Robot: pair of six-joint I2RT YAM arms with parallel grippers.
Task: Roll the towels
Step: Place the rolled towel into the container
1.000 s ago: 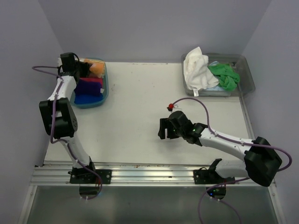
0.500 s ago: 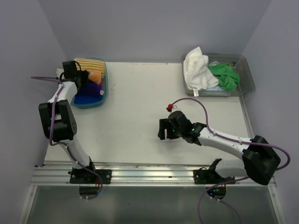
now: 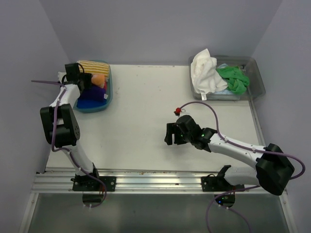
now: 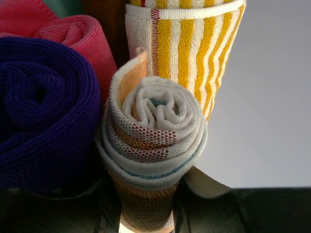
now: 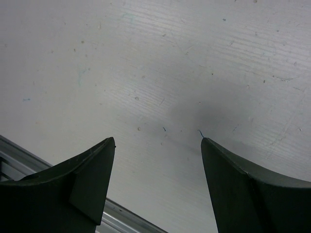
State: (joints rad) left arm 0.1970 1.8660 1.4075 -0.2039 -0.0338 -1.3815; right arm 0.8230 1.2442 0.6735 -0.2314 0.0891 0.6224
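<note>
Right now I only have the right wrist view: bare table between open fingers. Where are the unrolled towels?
Observer: A white towel and a green towel lie crumpled in the clear tub at the far right corner.
Operator: What is the left arm doing?
Observer: The left gripper is at the blue tub, its fingers closed on a rolled pale towel.
Operator: Anything else in that tub?
Observer: A rolled purple towel, a pink towel and a yellow-striped towel sit beside it.

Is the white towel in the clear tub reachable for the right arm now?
Probably yes: right claw is open, empty, over bare table; the white towel lies atop the clear tub, nothing between.
</note>
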